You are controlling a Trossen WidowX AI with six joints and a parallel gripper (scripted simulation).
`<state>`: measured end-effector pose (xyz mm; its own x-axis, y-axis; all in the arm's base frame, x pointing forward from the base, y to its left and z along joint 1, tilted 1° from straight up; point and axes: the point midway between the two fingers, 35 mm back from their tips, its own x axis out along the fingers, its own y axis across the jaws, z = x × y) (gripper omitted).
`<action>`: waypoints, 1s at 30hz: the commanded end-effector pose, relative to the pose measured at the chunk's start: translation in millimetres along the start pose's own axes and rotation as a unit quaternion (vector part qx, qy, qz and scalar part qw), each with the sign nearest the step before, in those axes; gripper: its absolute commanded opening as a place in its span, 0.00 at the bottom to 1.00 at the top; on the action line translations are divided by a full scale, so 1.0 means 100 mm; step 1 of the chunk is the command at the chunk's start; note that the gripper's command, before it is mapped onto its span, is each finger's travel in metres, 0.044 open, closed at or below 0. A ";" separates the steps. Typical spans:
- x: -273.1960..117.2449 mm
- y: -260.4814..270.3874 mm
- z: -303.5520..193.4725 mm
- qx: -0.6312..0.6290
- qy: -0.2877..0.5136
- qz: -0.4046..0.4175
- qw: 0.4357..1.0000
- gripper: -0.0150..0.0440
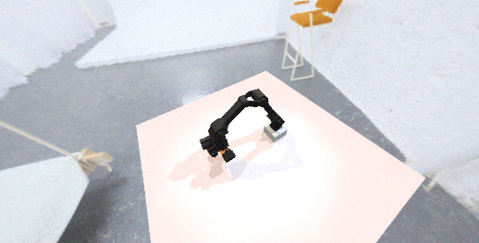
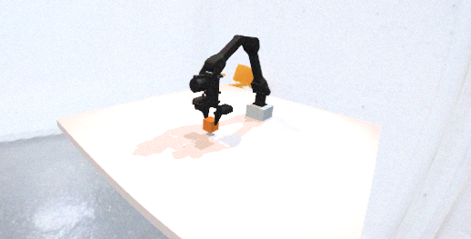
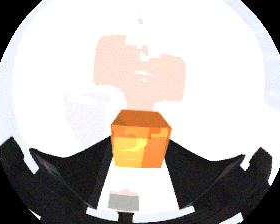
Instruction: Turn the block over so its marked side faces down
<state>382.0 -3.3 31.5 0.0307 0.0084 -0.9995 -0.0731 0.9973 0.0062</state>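
Orange chair (image 1: 319, 15) by the white wall, perhaps a knotted rope (image 1: 94, 159) at left.

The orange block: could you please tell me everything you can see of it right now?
The orange block is a small cube with flat, plain-looking faces, brighter and yellowish on the face toward the wrist camera. The gripper is shut on it from above, one finger on each side. It sits upright and square, low over the pale table; whether it touches the surface cannot be told. No marking can be made out. The arm's grey base stands apart from it.
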 end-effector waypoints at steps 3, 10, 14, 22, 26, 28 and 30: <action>-0.08 -0.01 0.03 0.002 -0.012 -0.003 1.000 0.25; -0.04 -0.01 0.05 0.003 -0.063 -0.002 0.998 0.25; -0.02 -0.01 0.06 0.003 -0.092 -0.002 0.996 0.25; 0.00 -0.02 0.06 0.003 -0.151 -0.002 0.989 0.25; 0.00 -0.02 0.05 0.003 -0.180 -0.002 0.984 0.25; 0.00 -0.01 0.04 0.003 -0.195 -0.002 0.981 0.25; 0.00 -0.01 0.03 0.002 -0.209 -0.002 0.978 0.25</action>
<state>386.7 -5.5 29.5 0.3907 0.0228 -0.9202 -0.0641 0.9979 -0.0025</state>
